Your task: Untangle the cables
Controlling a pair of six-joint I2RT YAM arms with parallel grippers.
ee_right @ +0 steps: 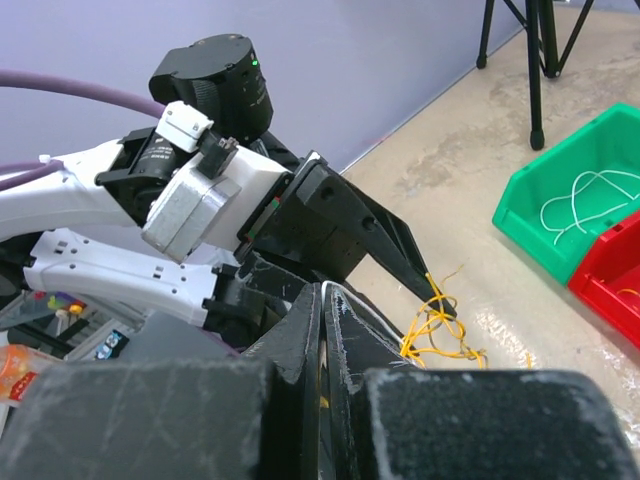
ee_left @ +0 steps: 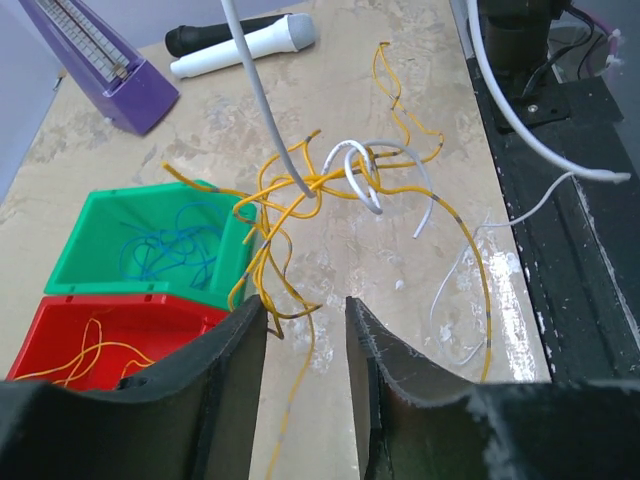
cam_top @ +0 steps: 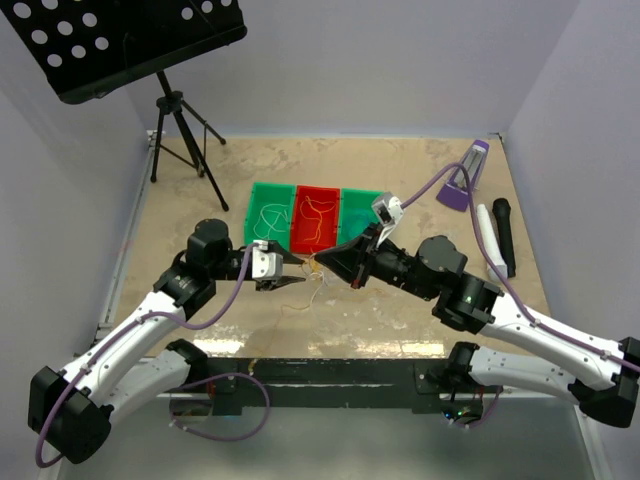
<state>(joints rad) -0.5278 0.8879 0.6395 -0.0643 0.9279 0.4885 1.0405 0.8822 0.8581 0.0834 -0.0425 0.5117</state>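
There are three bins: two green, the left green bin (cam_top: 272,187) and the right green bin (cam_top: 362,192), and one red bin (cam_top: 318,189). There are two microphones, one white microphone (cam_top: 487,235) and one black microphone (cam_top: 504,235). There is one purple metronome (cam_top: 456,195) and one music stand (cam_top: 130,40). There are two robot arms, the left arm (cam_top: 130,340) and the right arm (cam_top: 545,330). The cords come in three colours: yellow cords (ee_left: 290,192), white cords (ee_left: 350,148) and blue cords (ee_left: 160,250). The strands of each colour are too tangled to count.
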